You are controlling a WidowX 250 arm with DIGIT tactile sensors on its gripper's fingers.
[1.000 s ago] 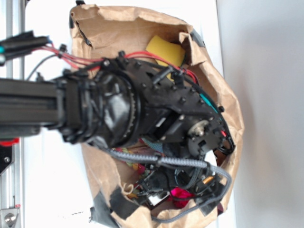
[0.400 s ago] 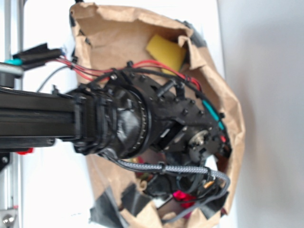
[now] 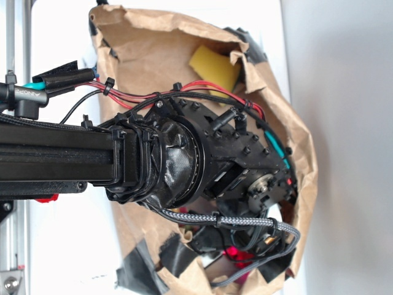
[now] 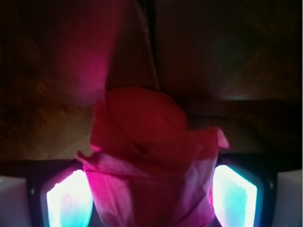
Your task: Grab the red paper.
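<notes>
You are looking at the arm (image 3: 166, 163) reaching down into a brown paper bag (image 3: 153, 49) that is lying on the white desk (image 3: 61, 246), and its bulk is hiding most of what is inside. A yellow sponge (image 3: 213, 66) is showing near the bag's far wall, well apart from where the gripper (image 4: 151, 194) is working.

The red paper (image 4: 149, 163) is sitting low in the bag, right at the gripper. From the outside camera you are only catching a small red patch of it (image 3: 233, 253) beneath the wrist and the braided cable (image 3: 221, 219). The wrist camera is telling you more: the crumpled red paper is filling the space between the two fingers (image 4: 68, 198), which are glowing pale on either side of it, and its sides are reaching both of them. The fingers are standing apart with the paper between them, but you cannot tell from these views whether they are already pressing on it or only bracketing it.

So the approach is looking done: the gripper is lined up and down around the right thing. What is probably left is closing firmly on the paper, if that is not finished, and lifting it clear of the bag. The paper is soft, so it may crush and slip as you are closing.
</notes>
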